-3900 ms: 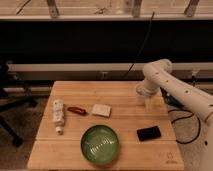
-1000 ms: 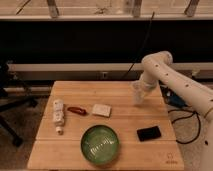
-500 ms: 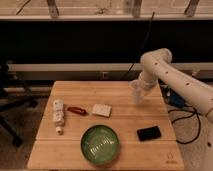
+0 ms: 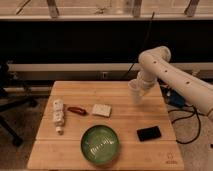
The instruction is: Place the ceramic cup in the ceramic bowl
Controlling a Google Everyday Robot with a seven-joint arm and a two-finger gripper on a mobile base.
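- My gripper [image 4: 136, 88] is clamped on the ceramic cup [image 4: 135, 95], holding it upright above the table's [image 4: 80, 92] far right part.
- The ceramic bowl [image 4: 100, 145] sits well apart, nearer the camera and leftward in view, so I judge 1 diagonal carry comes next.

A dark wall [image 4: 75, 42] backs the pale wooden counter [image 4: 115, 95], a black office chair [image 4: 15, 105] off its left edge, the tool [image 4: 135, 90] over its back-right corner.
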